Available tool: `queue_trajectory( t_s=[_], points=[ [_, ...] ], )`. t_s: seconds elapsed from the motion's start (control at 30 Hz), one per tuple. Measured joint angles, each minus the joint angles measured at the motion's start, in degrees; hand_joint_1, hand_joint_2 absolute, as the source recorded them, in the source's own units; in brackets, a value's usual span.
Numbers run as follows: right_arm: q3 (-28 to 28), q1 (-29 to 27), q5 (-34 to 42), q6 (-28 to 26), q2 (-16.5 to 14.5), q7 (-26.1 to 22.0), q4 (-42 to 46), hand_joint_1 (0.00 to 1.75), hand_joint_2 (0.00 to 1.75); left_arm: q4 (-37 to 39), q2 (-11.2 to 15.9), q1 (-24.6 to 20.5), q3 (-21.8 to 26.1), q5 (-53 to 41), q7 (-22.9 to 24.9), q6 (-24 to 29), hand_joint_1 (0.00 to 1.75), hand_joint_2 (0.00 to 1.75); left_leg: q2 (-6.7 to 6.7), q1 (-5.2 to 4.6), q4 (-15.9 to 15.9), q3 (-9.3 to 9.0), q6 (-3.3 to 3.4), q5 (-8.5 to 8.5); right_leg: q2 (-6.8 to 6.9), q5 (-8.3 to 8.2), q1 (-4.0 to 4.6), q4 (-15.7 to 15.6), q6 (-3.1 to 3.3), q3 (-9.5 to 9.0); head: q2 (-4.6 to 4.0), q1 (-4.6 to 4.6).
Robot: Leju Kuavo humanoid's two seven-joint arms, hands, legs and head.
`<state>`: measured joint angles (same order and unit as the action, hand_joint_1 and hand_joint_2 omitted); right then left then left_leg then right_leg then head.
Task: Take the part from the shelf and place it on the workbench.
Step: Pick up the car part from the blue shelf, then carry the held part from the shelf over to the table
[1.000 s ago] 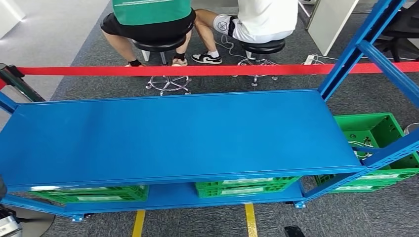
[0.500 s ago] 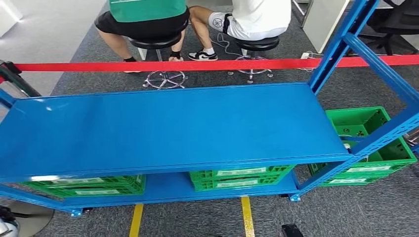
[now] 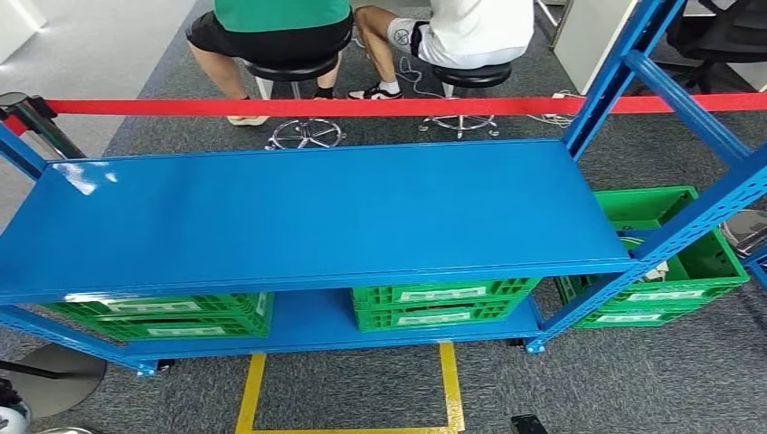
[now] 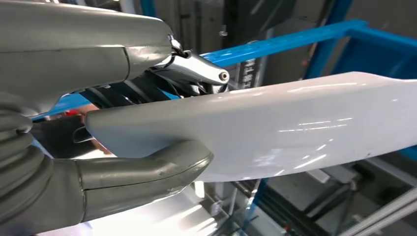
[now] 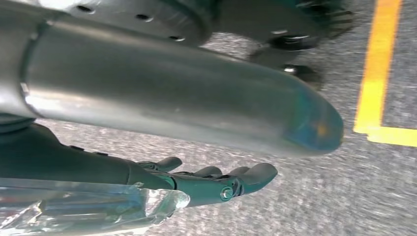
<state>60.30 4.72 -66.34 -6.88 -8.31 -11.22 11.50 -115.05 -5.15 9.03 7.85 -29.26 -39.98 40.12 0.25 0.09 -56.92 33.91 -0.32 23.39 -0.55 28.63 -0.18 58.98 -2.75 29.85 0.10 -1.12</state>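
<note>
The blue shelf point(image 3: 307, 212) stands in front of me in the head view with a bare top board. Two stacks of green crates point(image 3: 439, 303) sit on its lower board, and I cannot see into them. Another green crate point(image 3: 674, 262) stands on the floor at the shelf's right end with small pale items inside, too small to identify. In the left wrist view my left hand point(image 4: 88, 147) holds a glossy white shell point(image 4: 295, 128) between thumb and fingers. My right hand point(image 5: 206, 182) hangs over carpet, fingers straight, holding nothing.
A red barrier tape point(image 3: 362, 107) runs behind the shelf, with two people seated on stools point(image 3: 298, 72) beyond it. Blue uprights point(image 3: 624, 72) rise at the shelf's right end. Yellow floor lines point(image 3: 448, 380) mark the carpet before the shelf. A post base point(image 3: 54, 375) sits at lower left.
The camera has moved: the whole shelf sits higher in the picture and more of the yellow floor marking shows below it. Nothing on the shelf has shifted.
</note>
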Motion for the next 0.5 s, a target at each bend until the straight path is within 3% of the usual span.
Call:
queue_trajectory(
  t_s=[0.07, 0.13, 0.2, 0.27, 0.3, 0.33, 0.37, 0.43, 0.5],
  points=[
    [0.0, 0.04, -0.02, 0.1, -0.02, -0.28, 0.0, 0.0, 0.0, -0.38, -0.22, -0.04, 0.05, -0.29, 0.0, 0.01, 1.75, 1.75, -0.02, -0.02, 0.03, 0.17, -0.6, -0.71, -0.08, -0.4, 0.13, -0.31, 0.97, 0.17, 0.0, -0.01],
    [0.01, 0.09, -0.04, 0.13, -0.03, -0.35, 0.0, 0.0, 0.0, -0.71, -0.44, -0.03, 0.1, -0.54, 0.0, 0.02, 1.75, 1.75, -0.12, 0.03, -0.69, 0.78, -1.16, 0.19, 0.04, -1.12, -0.02, -0.51, 1.89, 0.72, 0.01, 0.03],
    [0.02, 0.21, -0.06, 0.13, -0.04, -0.37, 0.0, 0.0, 0.0, -0.88, -0.54, -0.03, 0.26, -0.66, 0.0, 0.03, 1.75, 1.75, -0.18, 0.1, -5.47, 2.69, -1.61, 4.41, 0.13, -2.03, -0.14, -0.65, 2.72, 1.58, 0.01, 0.2],
    [0.02, 0.22, -0.08, 0.13, -0.04, -0.38, 0.0, 0.0, 0.0, -0.9, -0.62, -0.02, 0.43, -0.69, 0.0, 0.03, 1.75, 1.75, -0.18, 0.15, -13.05, 5.19, -1.89, 8.92, 0.19, -2.96, -0.05, -0.63, 3.05, 2.87, 0.01, 0.29],
    [0.02, 0.18, -0.09, 0.13, -0.04, -0.37, 0.0, 0.0, 0.0, -0.9, -0.68, 0.01, 0.47, -0.75, 0.0, 0.03, 1.75, 1.75, -0.18, 0.16, -15.37, 5.64, -1.93, 9.72, 0.23, -3.43, 0.0, -0.62, 3.03, 3.51, 0.01, 0.3],
    [0.02, 0.15, -0.11, 0.13, -0.05, -0.36, 0.0, 0.0, 0.0, -0.9, -0.73, 0.03, 0.53, -0.91, 0.0, 0.03, 1.75, 1.75, -0.18, 0.16, -15.61, 5.08, -1.88, 9.27, 0.26, -3.86, 0.04, -0.61, 2.97, 4.09, 0.01, 0.3],
    [0.02, 0.14, -0.13, 0.13, -0.06, -0.35, 0.0, 0.0, 0.0, -0.91, -0.79, 0.04, 0.68, -1.18, 0.0, 0.03, 1.75, 1.75, -0.18, 0.16, -13.56, 3.35, -1.76, 7.86, 0.26, -4.31, 0.06, -0.61, 2.85, 4.63, 0.01, 0.3],
    [0.02, 0.15, -0.18, 0.1, -0.11, -0.34, 0.0, 0.0, 0.0, -1.03, -0.87, 0.02, 1.09, -1.79, 0.0, 0.03, 1.75, 1.75, -0.19, 0.09, -5.8, -2.01, -1.35, 5.18, 0.16, -5.12, 0.14, -0.57, 2.47, 5.53, 0.0, 0.33],
    [0.02, 0.15, -0.23, 0.08, -0.15, -0.34, 0.0, 0.0, 0.0, -1.32, -1.01, 0.01, 1.42, -1.89, 0.0, 0.03, 1.75, 1.75, -0.24, -0.07, 0.07, -5.45, -0.94, 4.55, 0.11, -6.0, 0.27, -0.52, 1.93, 6.24, 0.0, 0.29]
  ],
)
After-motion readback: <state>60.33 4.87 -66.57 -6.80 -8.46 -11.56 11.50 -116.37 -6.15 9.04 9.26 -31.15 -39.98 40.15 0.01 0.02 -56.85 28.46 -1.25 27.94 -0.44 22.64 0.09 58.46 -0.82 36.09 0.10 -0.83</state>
